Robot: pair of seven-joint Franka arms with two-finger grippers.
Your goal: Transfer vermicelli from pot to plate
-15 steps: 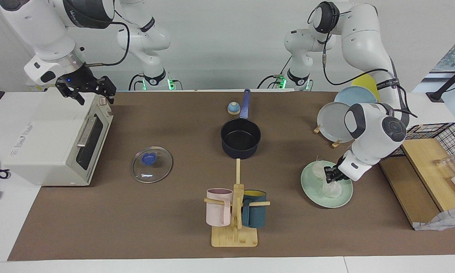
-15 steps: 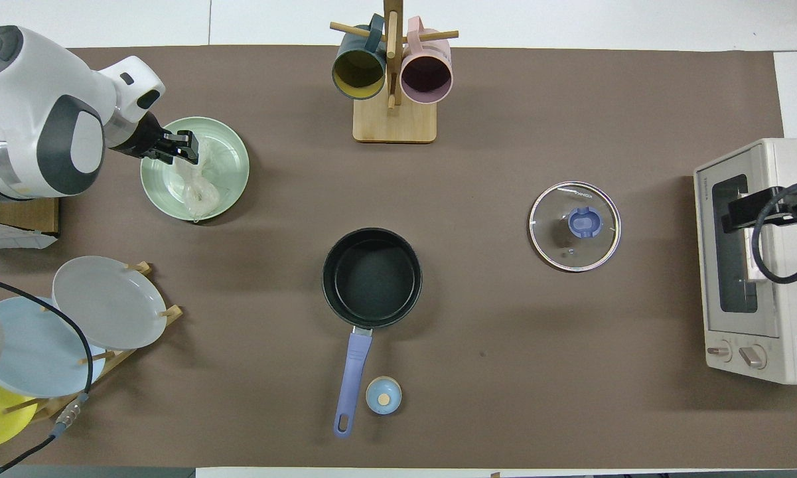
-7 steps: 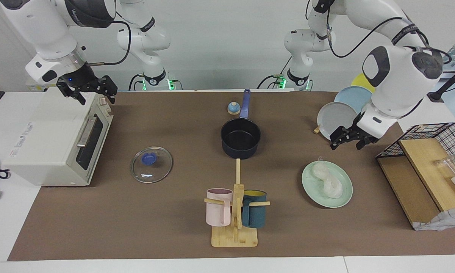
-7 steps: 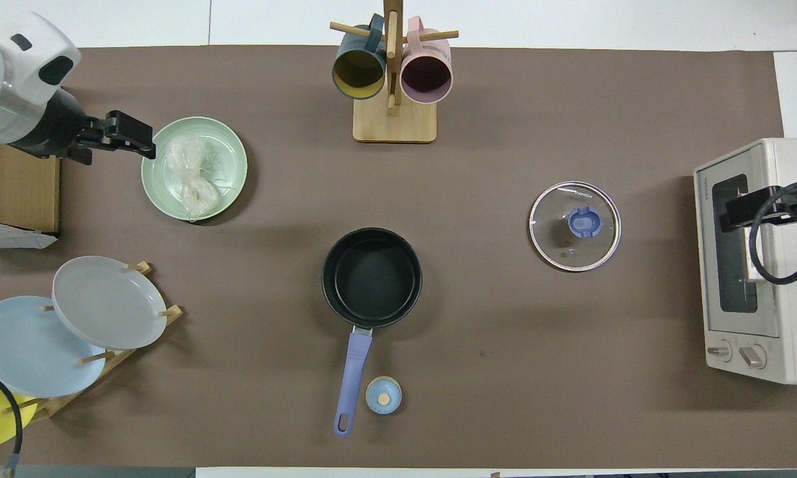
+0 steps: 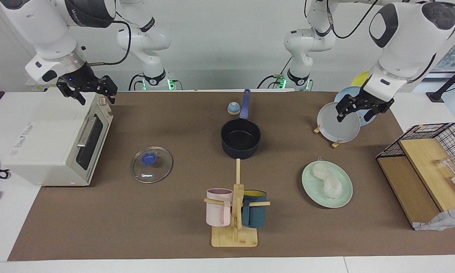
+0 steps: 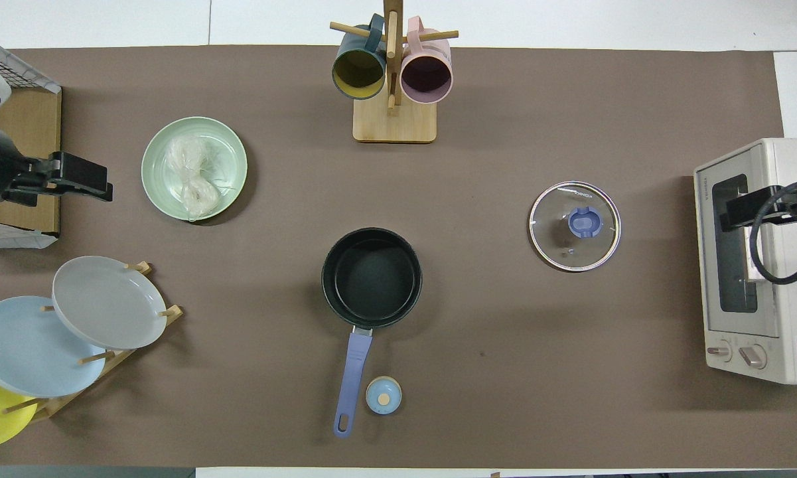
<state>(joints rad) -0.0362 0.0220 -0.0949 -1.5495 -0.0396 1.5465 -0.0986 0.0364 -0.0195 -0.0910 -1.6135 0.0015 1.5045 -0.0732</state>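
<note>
Not much to read here tbh. The toaster oven has a tiny brand word at the 12 o'clock end of its door frame, too small to make out, plus a red warning triangle sticker by the knobs. Faint grey lettering on its top and on the right arm is unreadable too.

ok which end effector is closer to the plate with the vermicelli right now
The left one. The left end effector hangs open near the plate rack, toward the same end of the table as the mint plate. The right end effector waits, open, over the toaster oven.
</note>
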